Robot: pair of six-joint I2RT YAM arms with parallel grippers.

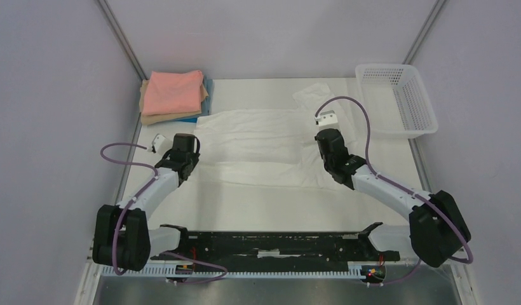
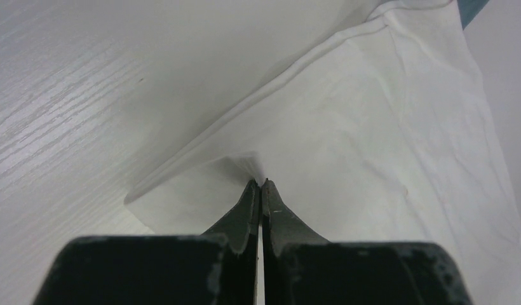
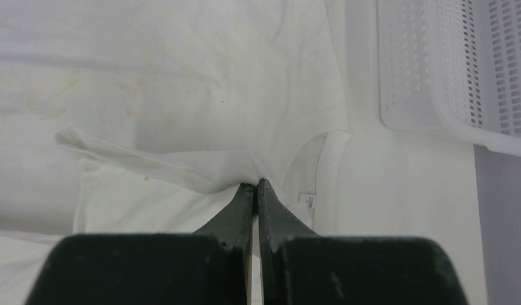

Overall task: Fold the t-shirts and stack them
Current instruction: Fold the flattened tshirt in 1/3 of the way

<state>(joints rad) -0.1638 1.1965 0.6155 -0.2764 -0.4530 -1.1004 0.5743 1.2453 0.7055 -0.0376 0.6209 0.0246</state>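
The left gripper (image 2: 261, 184) is shut tight, its two fingers pinching a fold at the left edge of the white shirt (image 1: 258, 149). The right gripper (image 3: 255, 184) is shut tight too, pinching a fold near the shirt's right end. The left arm (image 1: 147, 190) and right arm (image 1: 385, 187) both lean in toward the shirt.

Matt cloth tee (image 1: 258, 146) — woodgrain tbl (image 2: 67, 95)

Both arms, the left arm (image 1: 153, 188) and the right arm (image 1: 382, 184), have white link shells, black joints and bulky black bases toward the lower corners. 1 purple cable (image 1: 124, 145) loops along each. The 2 fingers (image 2: 242, 213) are dark, tapered and scuffed.
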